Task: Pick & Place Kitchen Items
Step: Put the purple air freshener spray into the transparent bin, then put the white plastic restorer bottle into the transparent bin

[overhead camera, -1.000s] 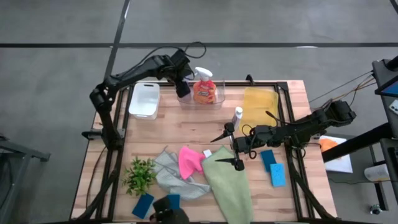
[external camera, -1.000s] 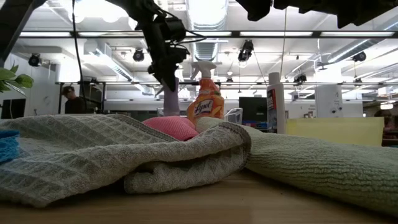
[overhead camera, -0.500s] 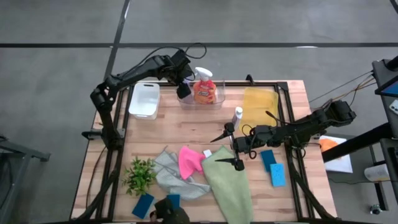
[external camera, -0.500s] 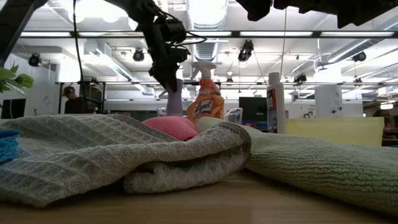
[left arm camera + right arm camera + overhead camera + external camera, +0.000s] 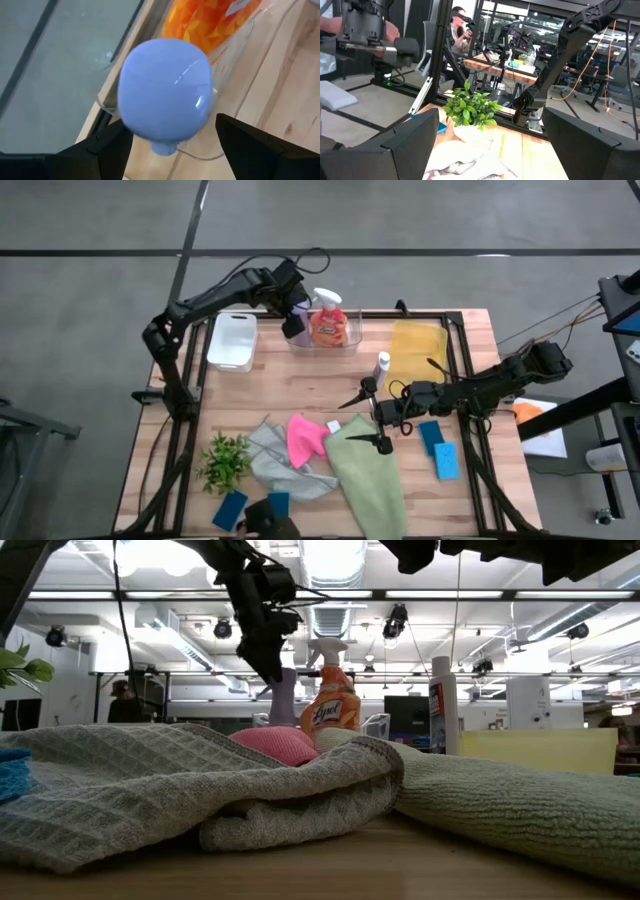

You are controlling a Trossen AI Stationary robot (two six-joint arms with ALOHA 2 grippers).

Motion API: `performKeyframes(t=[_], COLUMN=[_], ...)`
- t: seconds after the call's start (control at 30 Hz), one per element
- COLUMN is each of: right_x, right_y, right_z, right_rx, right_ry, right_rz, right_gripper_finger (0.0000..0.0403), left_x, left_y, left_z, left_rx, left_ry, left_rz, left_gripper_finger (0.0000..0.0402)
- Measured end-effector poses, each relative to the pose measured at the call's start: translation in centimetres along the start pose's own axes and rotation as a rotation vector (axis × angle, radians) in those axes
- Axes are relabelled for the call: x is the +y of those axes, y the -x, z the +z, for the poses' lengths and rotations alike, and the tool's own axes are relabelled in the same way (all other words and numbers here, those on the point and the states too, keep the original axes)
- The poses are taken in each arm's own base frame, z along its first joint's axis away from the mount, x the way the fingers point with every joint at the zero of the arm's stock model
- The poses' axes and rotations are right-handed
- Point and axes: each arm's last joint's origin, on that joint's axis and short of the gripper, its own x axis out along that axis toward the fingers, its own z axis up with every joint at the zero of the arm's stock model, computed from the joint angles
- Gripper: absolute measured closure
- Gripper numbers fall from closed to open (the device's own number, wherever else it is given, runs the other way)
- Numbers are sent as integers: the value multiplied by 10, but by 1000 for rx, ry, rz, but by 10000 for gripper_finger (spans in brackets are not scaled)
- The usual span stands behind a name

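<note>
Two tools in view. Left tool (image 5: 294, 313) over clear tray (image 5: 350, 343) at table's (image 5: 300, 385) 12 o'clock, fingers spread around purple bottle (image 5: 165, 90) standing beside spray bottle (image 5: 327, 325). Right tool (image 5: 362, 419) spread wide, empty, over green cloth (image 5: 370, 475) near centre, white bottle (image 5: 382, 365) at its 12 o'clock.

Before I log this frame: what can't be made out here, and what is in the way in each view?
- Purple bottle: left wrist view shows only its cap; the body is hidden beneath. In the high view the left claw covers it.
- Right-hand blue sponges: absent from the low view, behind the green cloth.
- Small white bottle: label too small to read.
- Right claw: right wrist view shows only its fingers.
</note>
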Motion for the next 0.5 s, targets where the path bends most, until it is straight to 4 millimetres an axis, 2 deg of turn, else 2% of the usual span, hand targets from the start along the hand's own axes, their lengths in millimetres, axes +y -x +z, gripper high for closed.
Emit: performKeyframes(t=[0.13, 0.3, 0.5], right_x=[0, 0, 0], right_y=[0, 0, -1], right_z=[0, 0, 2], right_rx=[0, -1, -42], right_ry=[0, 0, 1], right_rz=[0, 0, -8], right_gripper_finger=[44, 44, 44], left_x=[1, 1, -6], left_y=[20, 59, 112], left_z=[-2, -7, -18], left_rx=[-44, -153, -414], left_ry=[-3, -9, -40], left_rz=[34, 73, 6], left_gripper_finger=[115, 115, 115])
